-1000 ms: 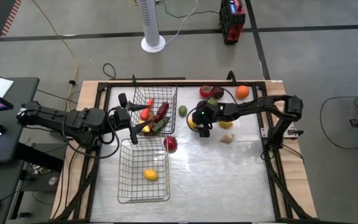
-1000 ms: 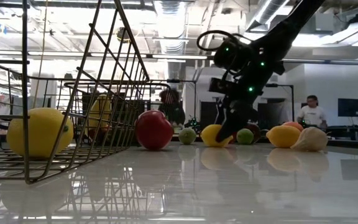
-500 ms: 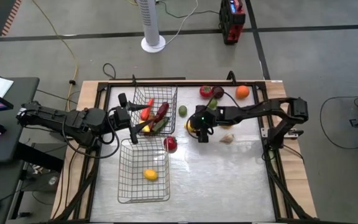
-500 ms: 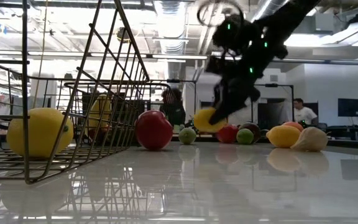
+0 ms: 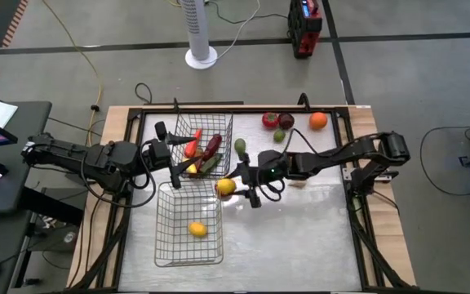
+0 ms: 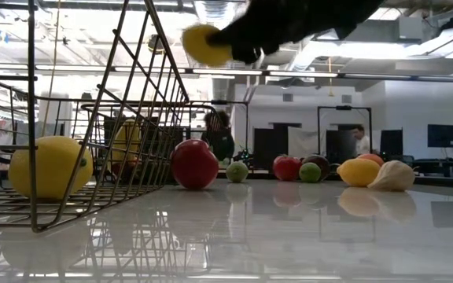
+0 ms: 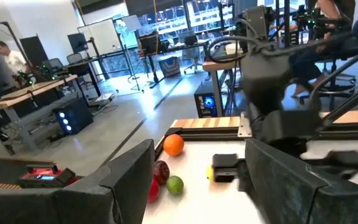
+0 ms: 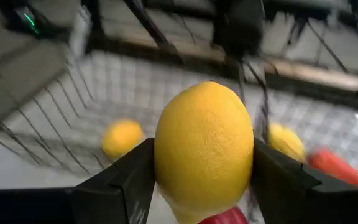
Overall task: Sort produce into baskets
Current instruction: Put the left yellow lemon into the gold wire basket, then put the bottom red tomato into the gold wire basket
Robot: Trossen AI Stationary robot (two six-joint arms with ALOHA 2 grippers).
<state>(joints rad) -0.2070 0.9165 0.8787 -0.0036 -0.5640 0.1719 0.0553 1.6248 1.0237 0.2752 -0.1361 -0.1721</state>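
Your right gripper (image 5: 233,187) is clamped on a lemon (image 5: 225,186), raised above the table just beside the near basket (image 5: 188,237). Your left gripper (image 5: 178,159), fingers apart, waits beside that basket's far end.

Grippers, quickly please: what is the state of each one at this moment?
Left gripper: open, holding nothing, beside the far basket.
Right gripper: fingers closed on a lemon, raised above the table near the baskets.

White tower fan (image 5: 200,31), red device (image 5: 304,27)
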